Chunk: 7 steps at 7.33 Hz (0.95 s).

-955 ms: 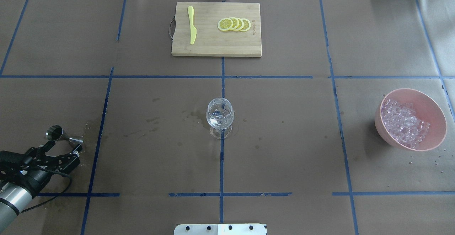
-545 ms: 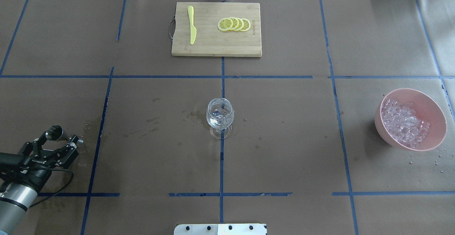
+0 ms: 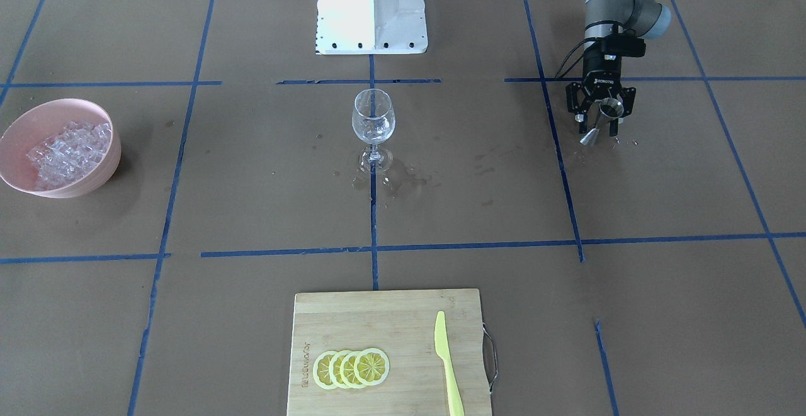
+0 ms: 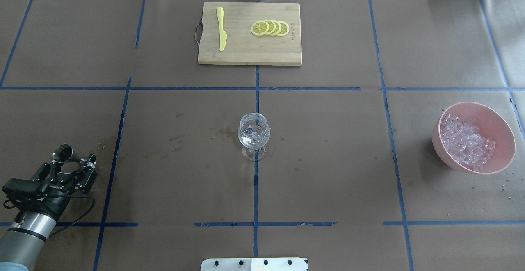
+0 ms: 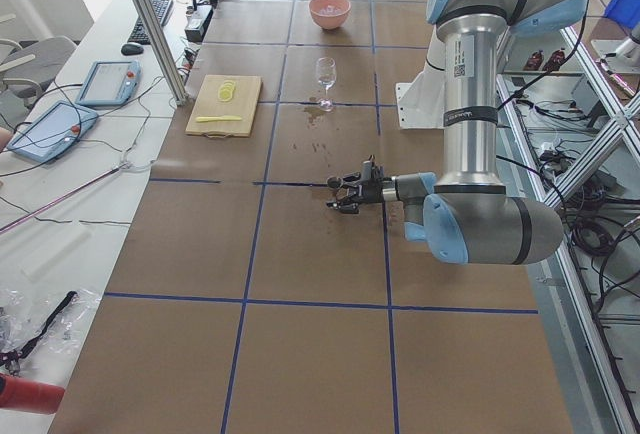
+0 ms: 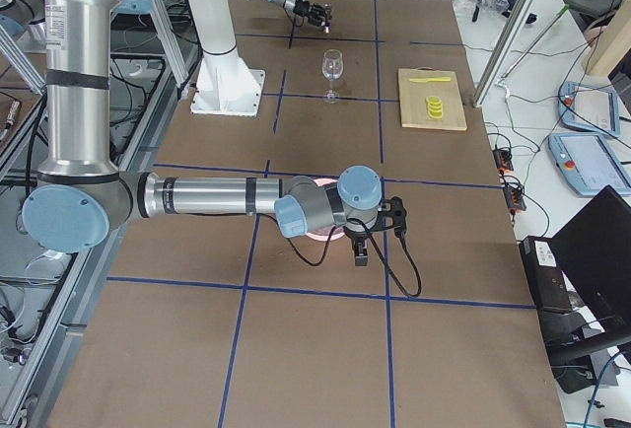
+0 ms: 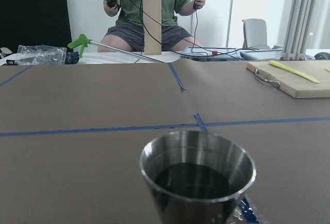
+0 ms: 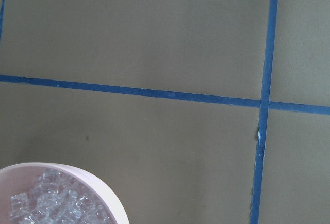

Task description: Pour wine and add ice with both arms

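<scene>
A wine glass (image 4: 254, 133) stands at the table's middle with a little clear wine at its bottom, barely visible. A steel jigger (image 4: 62, 153) stands at the near left. My left gripper (image 4: 73, 161) is open, a finger on each side of the jigger; the left wrist view shows the cup (image 7: 198, 177) close up. A pink bowl (image 4: 502, 127) of ice (image 4: 465, 142) sits at the right. My right gripper (image 6: 360, 253) shows only in the exterior right view, near the bowl; it is open. The right wrist view shows the ice (image 8: 56, 206).
A wooden cutting board (image 4: 246, 49) at the far middle carries lemon slices (image 4: 270, 28) and a yellow knife (image 4: 221, 29). Wet spots mark the paper around the glass and jigger. The white pedestal (image 3: 371, 7) stands at the robot's side.
My left gripper has moved forward toward the jigger and its wrist has swung, so the fingers now flank it. The jigger, glass and bowl have not moved.
</scene>
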Tool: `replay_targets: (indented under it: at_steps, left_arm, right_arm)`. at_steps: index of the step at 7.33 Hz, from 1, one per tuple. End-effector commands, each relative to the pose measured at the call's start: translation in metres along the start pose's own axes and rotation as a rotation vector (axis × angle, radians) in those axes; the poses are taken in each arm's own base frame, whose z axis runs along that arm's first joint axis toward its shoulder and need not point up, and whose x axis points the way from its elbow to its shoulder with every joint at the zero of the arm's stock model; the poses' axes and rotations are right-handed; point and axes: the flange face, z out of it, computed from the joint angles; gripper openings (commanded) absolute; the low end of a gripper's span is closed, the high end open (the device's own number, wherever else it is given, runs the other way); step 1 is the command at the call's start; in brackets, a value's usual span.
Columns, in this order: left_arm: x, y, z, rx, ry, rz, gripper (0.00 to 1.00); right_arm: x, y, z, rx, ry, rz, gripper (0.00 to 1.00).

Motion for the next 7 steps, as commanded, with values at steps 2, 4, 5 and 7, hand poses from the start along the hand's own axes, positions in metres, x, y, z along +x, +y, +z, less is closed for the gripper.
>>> replay_targets:
  at_steps: [2,4,5,7]
  left_arm:
    - [-0.001,-0.0038,-0.0005,0.029,-0.004,-0.013,0.46]
    - [-0.0015,-0.0035,-0.001,0.027,-0.002,-0.013,0.11]
    - [-0.0091,-0.0046,-0.0027,0.024,0.002,-0.014,0.0]
    - [-0.0072,-0.0075,-0.0035,0.026,0.007,-0.022,0.0]
  right_arm:
    - [-0.0006,-0.0009,-0.0004,0.001,0.0,-0.001,1.0]
    - [0.0002,-0.0014,0.0002,0.0,0.002,0.0,1.0]
    - [0.0008,-0.0012,0.0007,0.0,0.002,0.001,1.0]
    - [0.0002,-0.0014,0.0002,0.0,0.002,0.0,1.0]
